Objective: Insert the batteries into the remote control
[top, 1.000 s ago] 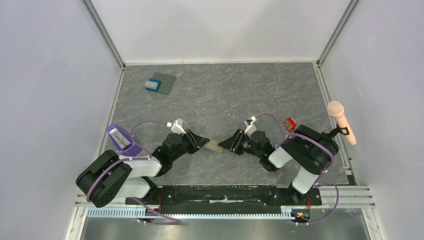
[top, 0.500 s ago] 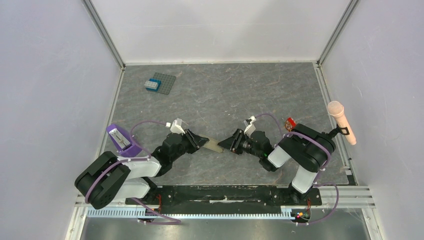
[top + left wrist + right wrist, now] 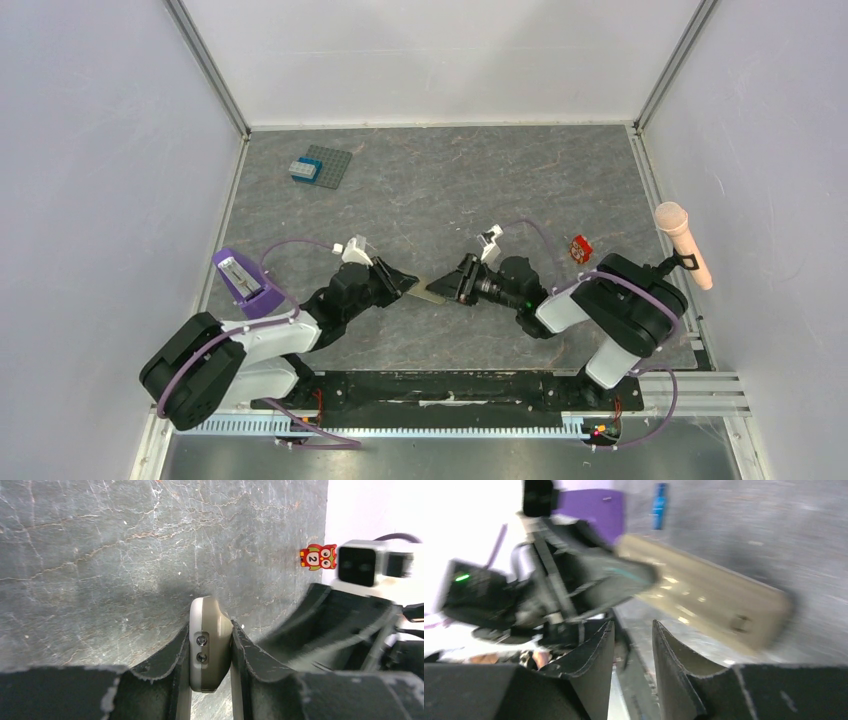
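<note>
One remote control (image 3: 428, 291) sits at the heart of the action, low over the grey table (image 3: 450, 190) near its front edge, midway between the two arms. It shows tan from above. The left gripper (image 3: 408, 284) has it: in the left wrist view the fingers (image 3: 177, 655) are pinched on both long sides of the remote control (image 3: 209, 650), whose rounded end, with two small metal dots, pokes out past the tips. The right gripper (image 3: 455, 285) is right at the free end, nose to nose with the left one. From its own camera the remote control (image 3: 709, 595) lies slanted just ahead, and the right gripper (image 3: 633, 630) has its fingers a narrow gap apart with nothing between them, as far as that blurred view shows. Whether the remote touches the table, I can't tell. Further out, a small red owl tag (image 3: 580, 247) lies to the right, and a blue brick (image 3: 303, 170) on its grey plate (image 3: 333, 165) sits far back left.
</note>
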